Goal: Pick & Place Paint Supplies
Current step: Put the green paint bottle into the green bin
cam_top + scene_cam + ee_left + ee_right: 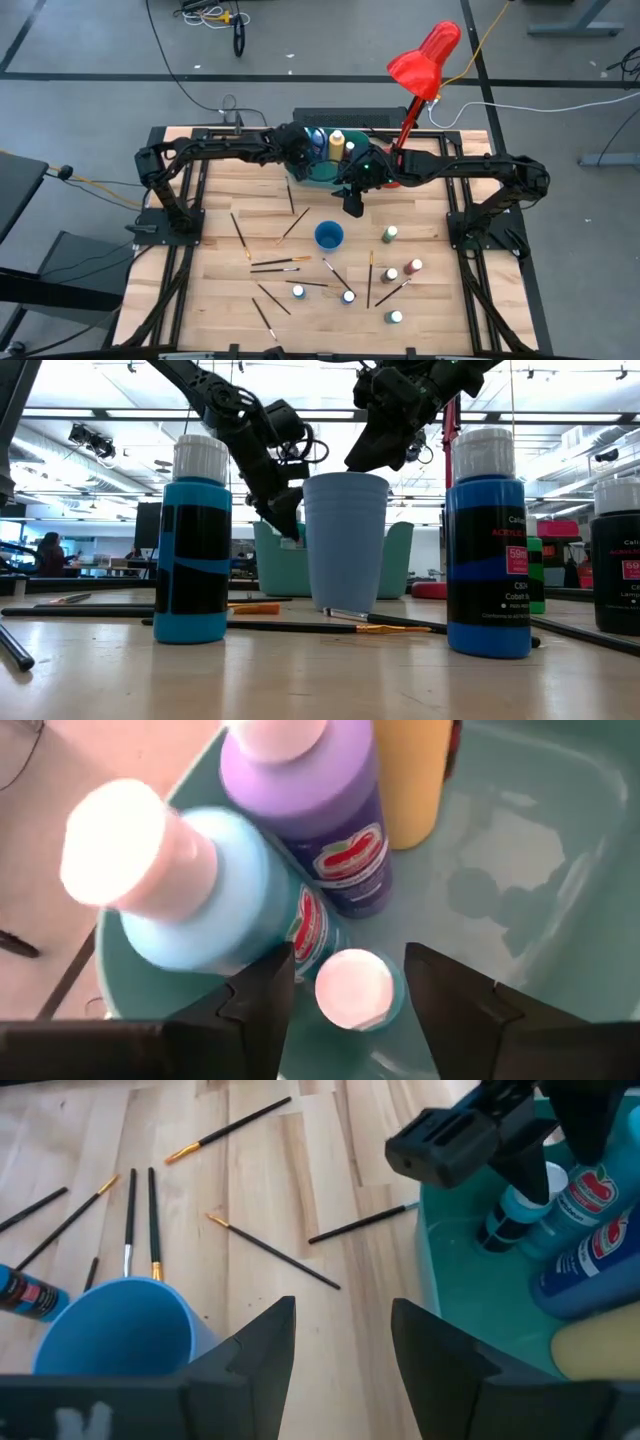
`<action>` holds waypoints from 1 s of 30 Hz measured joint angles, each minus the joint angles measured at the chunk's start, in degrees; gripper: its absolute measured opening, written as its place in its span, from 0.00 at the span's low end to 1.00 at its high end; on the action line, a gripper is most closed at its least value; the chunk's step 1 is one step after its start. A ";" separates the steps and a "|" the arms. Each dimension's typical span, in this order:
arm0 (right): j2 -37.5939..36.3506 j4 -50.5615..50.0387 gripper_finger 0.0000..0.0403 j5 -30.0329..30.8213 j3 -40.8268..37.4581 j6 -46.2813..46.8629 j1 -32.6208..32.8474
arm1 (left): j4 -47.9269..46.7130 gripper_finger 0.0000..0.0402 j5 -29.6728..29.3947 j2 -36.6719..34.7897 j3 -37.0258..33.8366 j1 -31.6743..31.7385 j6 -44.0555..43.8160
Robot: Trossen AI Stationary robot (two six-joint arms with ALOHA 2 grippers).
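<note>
Bottles are being gathered into the tub (pixel 322 176), which sits at the upper centre of the high view, so both arms meet there. The left tool (pixel 345 982) hangs inside the tub with its fingers spread on either side of a small white-capped bottle (pixel 355 988) standing upright on the tub floor; nothing is pinched, and the gap suggests the bottle is being let go rather than taken. Beside it stand a light-blue bottle (pixel 215 900), a purple bottle (pixel 325 810) and a yellow bottle (pixel 410 780), all upright, packed toward one end and leaving bare floor at the other.

The right tool (pixel 342 1345) hovers just outside the tub's wall, over the desk (pixel 210 300), spread and empty, likely waiting for room before going for another item. Below it in the high view stands the blue cup (pixel 329 235).

Much remains: brushes (pixel 275 265) lie scattered across the lower left of the high view, and loose bottles (pixel 395 275) stand at the lower right, well apart from the tub.
</note>
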 joint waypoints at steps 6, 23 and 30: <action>0.00 -0.02 0.42 -0.02 0.00 0.06 0.00 | -12.87 0.51 -6.00 0.00 7.42 -1.22 0.91; -7.06 -27.37 0.30 5.90 0.00 14.67 11.36 | -23.05 0.49 3.93 -12.31 12.87 -8.54 0.75; -6.86 -37.68 0.36 11.81 -0.09 20.11 15.75 | -22.99 0.49 3.90 -15.87 12.86 -10.13 -2.86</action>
